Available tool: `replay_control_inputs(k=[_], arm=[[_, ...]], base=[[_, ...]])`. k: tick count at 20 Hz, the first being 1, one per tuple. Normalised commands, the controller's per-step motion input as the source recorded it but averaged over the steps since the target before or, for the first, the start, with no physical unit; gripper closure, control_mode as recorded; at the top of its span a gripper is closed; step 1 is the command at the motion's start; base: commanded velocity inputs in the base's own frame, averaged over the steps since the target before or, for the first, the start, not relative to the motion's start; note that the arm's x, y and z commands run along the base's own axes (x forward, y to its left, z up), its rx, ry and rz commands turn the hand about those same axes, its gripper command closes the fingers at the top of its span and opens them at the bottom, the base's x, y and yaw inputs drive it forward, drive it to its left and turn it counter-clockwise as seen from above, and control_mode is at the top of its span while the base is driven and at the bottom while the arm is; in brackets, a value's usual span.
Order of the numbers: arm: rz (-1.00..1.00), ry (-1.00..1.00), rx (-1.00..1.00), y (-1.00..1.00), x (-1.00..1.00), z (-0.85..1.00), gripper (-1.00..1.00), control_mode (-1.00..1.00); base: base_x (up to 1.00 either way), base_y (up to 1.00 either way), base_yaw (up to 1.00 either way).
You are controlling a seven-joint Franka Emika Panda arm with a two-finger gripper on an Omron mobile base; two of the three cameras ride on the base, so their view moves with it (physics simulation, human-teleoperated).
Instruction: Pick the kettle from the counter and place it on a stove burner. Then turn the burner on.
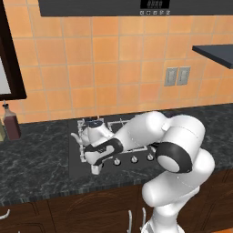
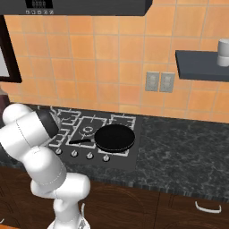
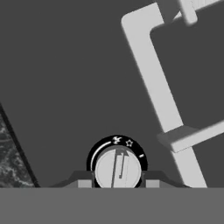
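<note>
The silvery-white kettle point(image 1: 94, 132) stands on the cooktop's front-left stove burner point(image 1: 83, 123), with my white arm hiding its right side. My gripper point(image 1: 96, 169) points down at the cooktop's front edge, just in front of the kettle. In the hand view, the two fingertips of my gripper point(image 3: 118, 183) sit tight against both sides of a round silver burner knob point(image 3: 118, 168). Its pointer groove runs close to upright in that view. Pale grey grate bars point(image 3: 154, 85) of the burner cross the black cooktop beyond the knob. The dark marbled counter point(image 1: 36, 159) lies to the left.
A dark brown bottle point(image 1: 11, 122) stands at the counter's far left by the wall. A black pan point(image 2: 115, 137) rests on the stove's right side, behind a row of knobs point(image 2: 89, 155). A wall shelf point(image 2: 201, 65) carrying a cup point(image 2: 222, 52) hangs at the right.
</note>
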Motion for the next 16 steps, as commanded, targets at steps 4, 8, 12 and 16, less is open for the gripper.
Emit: replay_control_inputs(k=[4, 8, 12, 16], arm=[[0.0, -0.02, 0.0, 0.0, 0.0, 0.0, -1.0, -1.0], [0.0, -0.02, -0.01, -0.05, -0.03, 0.26, -1.0, -1.0], [0.0, 0.0, 0.0, -0.11, -0.23, 0.61, -1.0, -1.0], [0.0, -0.02, 0.0, -0.21, -0.41, 0.91, -1.0, -1.0]], base=[[0.0, 0.0, 0.0], [0.0, 0.0, 0.0], [0.0, 0.0, 0.0], [0.0, 0.0, 0.0]])
